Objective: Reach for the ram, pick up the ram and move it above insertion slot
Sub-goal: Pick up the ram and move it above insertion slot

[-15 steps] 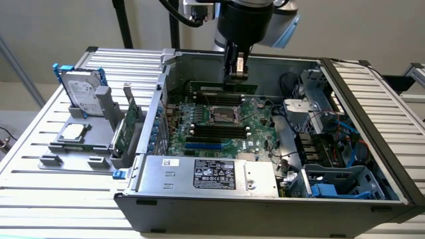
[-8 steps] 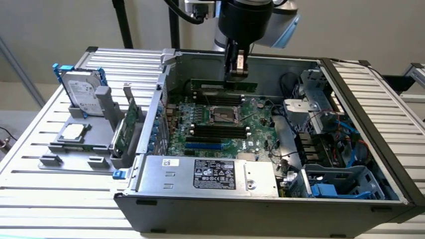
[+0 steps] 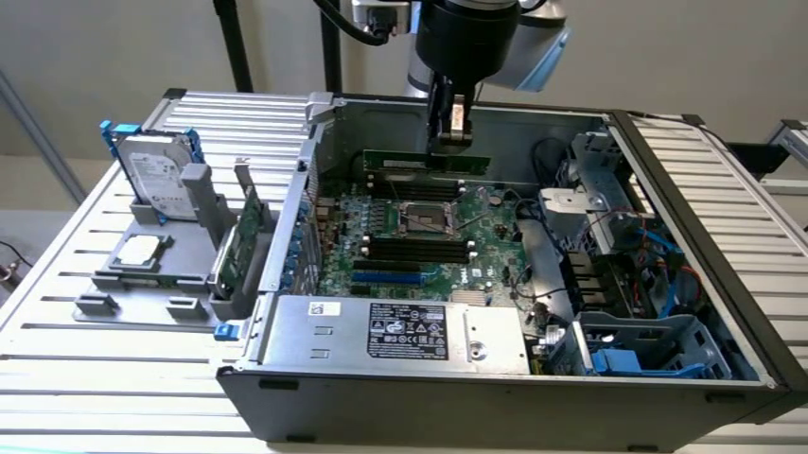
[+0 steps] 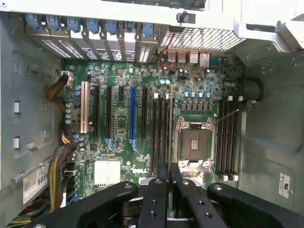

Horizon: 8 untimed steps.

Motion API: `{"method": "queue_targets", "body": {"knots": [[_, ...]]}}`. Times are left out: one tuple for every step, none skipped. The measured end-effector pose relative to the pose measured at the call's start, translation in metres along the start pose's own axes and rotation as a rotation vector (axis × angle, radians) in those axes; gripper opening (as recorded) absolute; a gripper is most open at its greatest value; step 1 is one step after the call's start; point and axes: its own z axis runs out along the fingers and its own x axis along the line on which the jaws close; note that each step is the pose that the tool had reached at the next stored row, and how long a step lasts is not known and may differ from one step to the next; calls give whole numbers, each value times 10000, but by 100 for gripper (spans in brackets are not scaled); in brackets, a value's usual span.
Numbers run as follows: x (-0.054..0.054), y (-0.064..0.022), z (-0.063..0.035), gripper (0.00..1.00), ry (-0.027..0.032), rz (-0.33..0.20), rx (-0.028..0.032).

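Exterior view: tool (image 3: 451, 142) closed on ram (image 3: 426, 161), thin green stick held level by upper edge, above motherboard (image 3: 423, 232) inside open computer case (image 3: 505, 378), near rear wall. Ram judged light, stiff, fragile; best pinched mid-length on long edge, away from chips and contacts. Wrist view: fingers (image 4: 159, 194) nearly together; ram seen edge-on as thin line (image 4: 170, 142) over memory slots (image 4: 161, 128). Contact edge and exact slot alignment hard to judge.
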Motion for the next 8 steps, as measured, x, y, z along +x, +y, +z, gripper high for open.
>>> {"method": "queue_targets", "body": {"knots": [[0, 0, 0, 13, 0, 0, 0], [0, 0, 0, 13, 0, 0, 0], [0, 0, 0, 13, 0, 0, 0], [0, 0, 0, 13, 0, 0, 0], [0, 0, 0, 13, 0, 0, 0], [0, 0, 0, 13, 0, 0, 0], [0, 0, 0, 13, 0, 0, 0], [0, 0, 0, 13, 0, -1, 0]]}}
